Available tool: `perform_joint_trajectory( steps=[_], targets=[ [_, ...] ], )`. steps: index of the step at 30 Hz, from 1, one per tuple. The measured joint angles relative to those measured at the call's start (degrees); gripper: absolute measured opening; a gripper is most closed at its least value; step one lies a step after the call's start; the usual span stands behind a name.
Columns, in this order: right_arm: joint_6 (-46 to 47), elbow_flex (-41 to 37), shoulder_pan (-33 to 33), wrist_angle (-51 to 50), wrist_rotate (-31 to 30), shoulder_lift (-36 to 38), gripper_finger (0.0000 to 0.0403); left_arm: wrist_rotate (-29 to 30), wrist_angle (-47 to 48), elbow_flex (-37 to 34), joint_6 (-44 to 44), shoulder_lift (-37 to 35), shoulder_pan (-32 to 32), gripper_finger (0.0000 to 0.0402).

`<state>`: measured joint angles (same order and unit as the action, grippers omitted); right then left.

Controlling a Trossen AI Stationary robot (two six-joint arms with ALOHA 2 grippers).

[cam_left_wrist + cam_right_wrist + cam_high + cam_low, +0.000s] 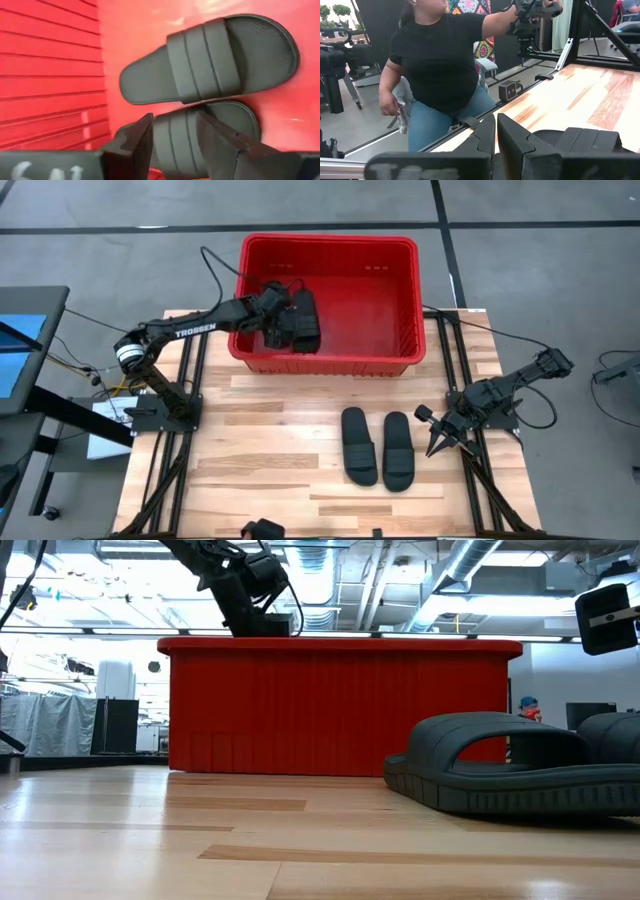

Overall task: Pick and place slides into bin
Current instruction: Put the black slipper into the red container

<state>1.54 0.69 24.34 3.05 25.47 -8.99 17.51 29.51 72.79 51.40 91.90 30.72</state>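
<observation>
Writing legible: "TROSSEN" in white along the left arm (195, 330), high view. No other readable label.

Count: four matte black slip-on slides. Two inside the large rectangular red plastic bin (390, 255), lying side by side against its left wall: one slide (210, 57) fully in view of the left wrist camera, strap up, sole on the red floor; the second slide (192, 137) just beside it, partly hidden behind the dark fingers (135, 147). Two more on the light wooden tabletop (260, 460) in front of the bin, side by side and roughly parallel: left one (358, 444), right one (398, 448); both well apart from the bin wall.

Left gripper (272, 338) down inside the bin, directly over the second slide; jaws spread, one on either side of its strap, contact not discernible.

Right gripper (436, 436) raised well above the tabletop at the tabletop's right edge, just beside the right-hand slide; jaws pressed nearly together, holding nothing.

One person (437, 65) in a black top and jeans beyond the tabletop, right wrist view.
</observation>
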Motion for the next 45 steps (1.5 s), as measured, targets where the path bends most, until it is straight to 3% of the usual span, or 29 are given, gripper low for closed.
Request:
perform_joint_trajectory(
  steps=[7, 15, 20, 25, 36, 45],
  targets=[
    [0.00, 0.00, -0.02, 0.02, -0.02, 0.02, 0.0011, 5.68, -0.97, 3.28, 0.74, -0.15, -2.43, 0.0139],
    [0.00, -0.01, -0.01, 0.00, -0.02, 0.01, 0.0011, 11.19, 0.11, 11.98, -1.16, -0.20, -5.76, 0.0139],
    [0.00, -0.01, -0.01, 0.00, -0.01, 0.01, 0.0011, 11.16, 0.28, 16.71, -5.71, -1.05, -8.07, 0.0139],
    [0.00, -0.01, -0.01, 0.00, 0.00, 0.00, 0.0011, 5.59, 0.01, 18.68, -12.22, -3.99, -10.11, 0.0139],
    [0.00, -0.01, -0.01, 0.01, 0.00, 0.01, 0.0011, -1.93, 0.92, 16.30, -29.92, -12.65, -15.91, 0.0139],
    [0.00, -0.01, -0.01, 0.02, -0.01, 0.01, 0.0011, -2.24, -9.99, 1.36, -40.27, -22.81, -24.18, 0.0139]
  ],
)
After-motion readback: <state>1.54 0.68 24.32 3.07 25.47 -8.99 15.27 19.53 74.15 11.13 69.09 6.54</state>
